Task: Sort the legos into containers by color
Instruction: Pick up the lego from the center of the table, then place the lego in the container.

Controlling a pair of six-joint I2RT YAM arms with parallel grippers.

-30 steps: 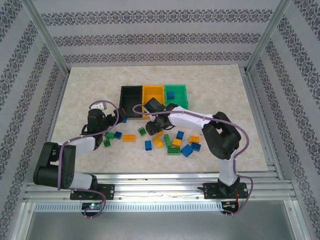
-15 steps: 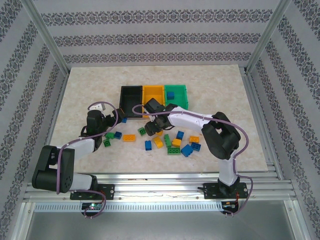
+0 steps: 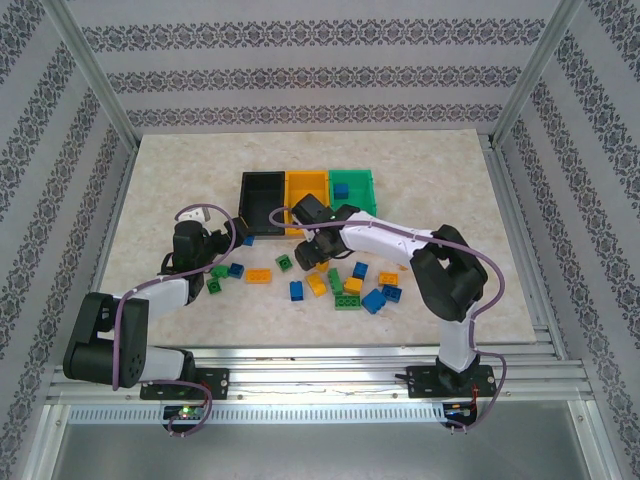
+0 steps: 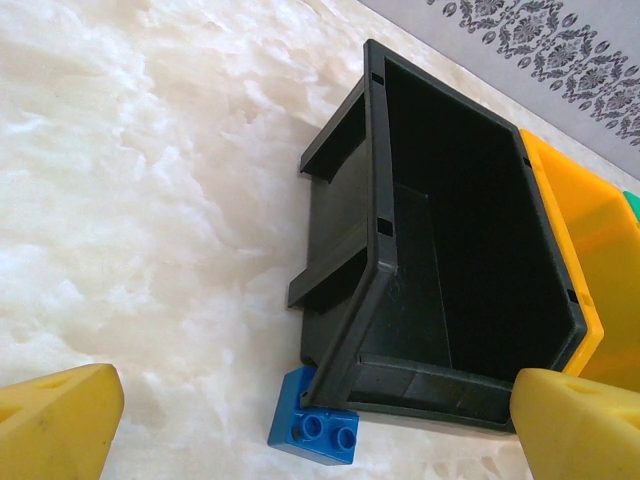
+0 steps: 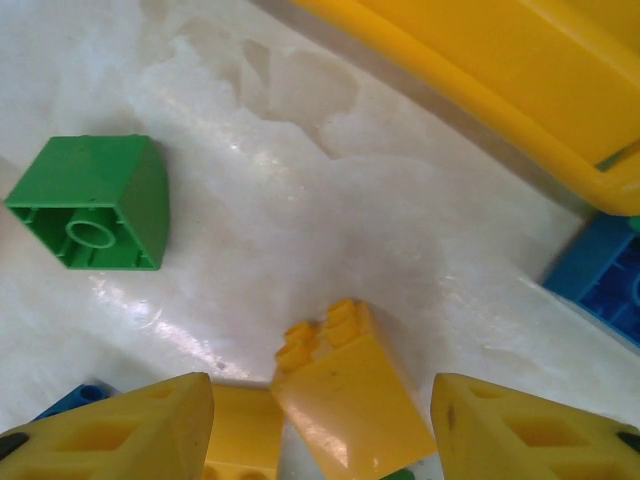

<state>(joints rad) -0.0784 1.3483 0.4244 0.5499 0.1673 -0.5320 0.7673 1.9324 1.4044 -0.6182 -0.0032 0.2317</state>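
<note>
Three bins sit joined in a row mid-bench (image 3: pixel 170 170): black bin (image 3: pixel 262 198), yellow-orange bin (image 3: pixel 306 190), green bin (image 3: pixel 363 192). The green one has a blue brick (image 3: pixel 341 189) in it, which is the wrong color for it lol. The rest of the legos (image 3: pixel 345 285) are scattered on the bench just in front of the bins.

The left fingers (image 4: pixel 55 415) are spread wide with nothing in them, pointed at the black bin. A small blue brick (image 4: pixel 315 430) is tucked right against that bin's near corner.

The right fingers (image 5: pixel 530 430) are apart too, low over the pile. A tilted yellow brick (image 5: pixel 350 400) sits between them, with a visible gap on its right side, so it's not gripped. A green brick (image 5: pixel 95 205) lies on its side off to the left, hollow underside showing.
</note>
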